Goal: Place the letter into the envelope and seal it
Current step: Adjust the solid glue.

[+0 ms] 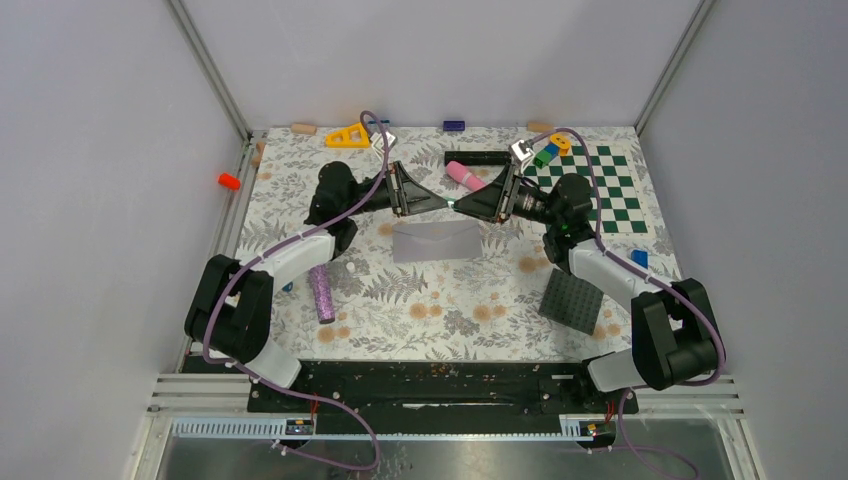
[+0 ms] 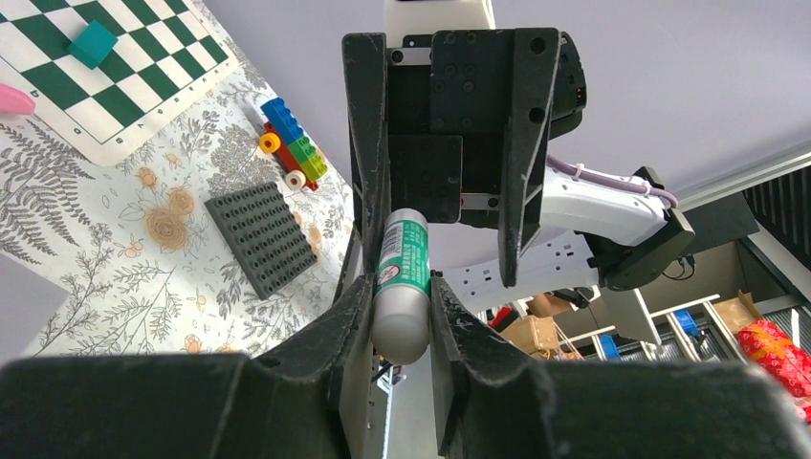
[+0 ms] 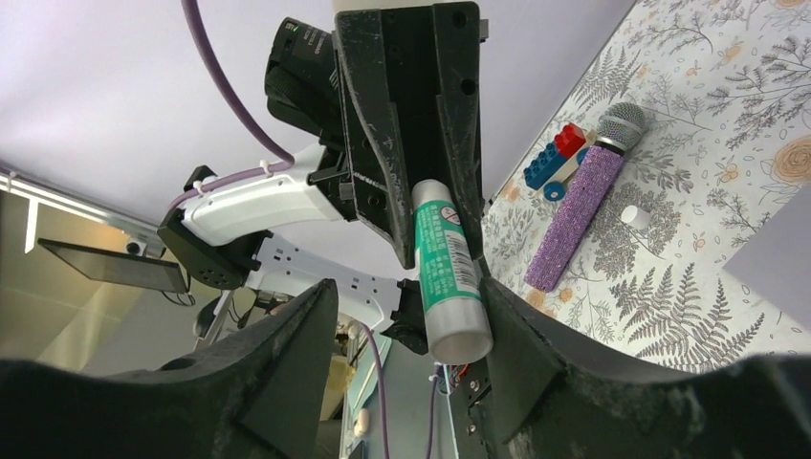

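Observation:
The light grey envelope (image 1: 437,241) lies flat in the middle of the table. The letter is not in view. Above the envelope's far edge both grippers meet tip to tip. My left gripper (image 1: 438,203) (image 2: 402,287) is shut on a green-and-white glue stick (image 2: 402,277). The tube's other end (image 3: 447,273) reaches between the fingers of my right gripper (image 1: 464,206) (image 3: 406,287). That gripper stands open: its right finger is close against the tube, and a wide gap separates the tube from the left finger.
A pink cylinder (image 1: 463,176) and a black bar (image 1: 476,158) lie behind the grippers. The green checkerboard (image 1: 595,190) is at the back right, a dark studded plate (image 1: 573,300) at the front right. A purple glitter microphone (image 1: 322,292) lies at the left.

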Tool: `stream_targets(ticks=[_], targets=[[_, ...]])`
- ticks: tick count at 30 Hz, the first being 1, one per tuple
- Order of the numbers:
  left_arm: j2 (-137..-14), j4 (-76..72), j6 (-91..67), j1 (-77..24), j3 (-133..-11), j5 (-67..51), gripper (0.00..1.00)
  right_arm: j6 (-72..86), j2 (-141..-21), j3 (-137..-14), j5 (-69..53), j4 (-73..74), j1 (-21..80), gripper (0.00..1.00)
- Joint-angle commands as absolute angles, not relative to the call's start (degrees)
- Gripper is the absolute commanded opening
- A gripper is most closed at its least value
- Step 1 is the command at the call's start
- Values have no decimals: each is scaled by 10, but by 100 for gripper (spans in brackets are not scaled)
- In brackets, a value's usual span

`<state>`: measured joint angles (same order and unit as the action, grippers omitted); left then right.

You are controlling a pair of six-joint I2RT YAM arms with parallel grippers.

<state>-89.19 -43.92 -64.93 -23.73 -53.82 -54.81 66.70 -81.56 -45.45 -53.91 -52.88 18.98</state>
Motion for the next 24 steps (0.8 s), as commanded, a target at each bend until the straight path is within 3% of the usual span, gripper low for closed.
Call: stream_targets(ticks=[1, 7, 11, 13, 15, 16, 22, 24], targets=[[-882, -478, -645, -232, -534, -534, 1, 649, -793, -459, -537, -538, 192, 61], [-885, -490, -651, -233, -535, -541, 1, 657, -804, -470, -539, -539, 192, 37], [-886, -492, -649, -236, -538, -547, 8, 662, -812, -482, -550, -541, 192, 19], [-886, -488, -644, -237, -539, -551, 23, 662, -813, -490, -558, -537, 190, 14], [-884, -458, -620, -236, -547, -555, 52, 653, -809, -500, -567, -513, 187, 12], [-882, -428, -598, -235, -556, -556, 60, 642, -806, -507, -575, -488, 186, 12], [-864, -242, -452, -208, -622, -587, 88, 482, -780, -566, -647, -240, 184, 12], [-862, -175, -395, -204, -656, -614, 90, 405, -782, -588, -665, -151, 184, 12]])
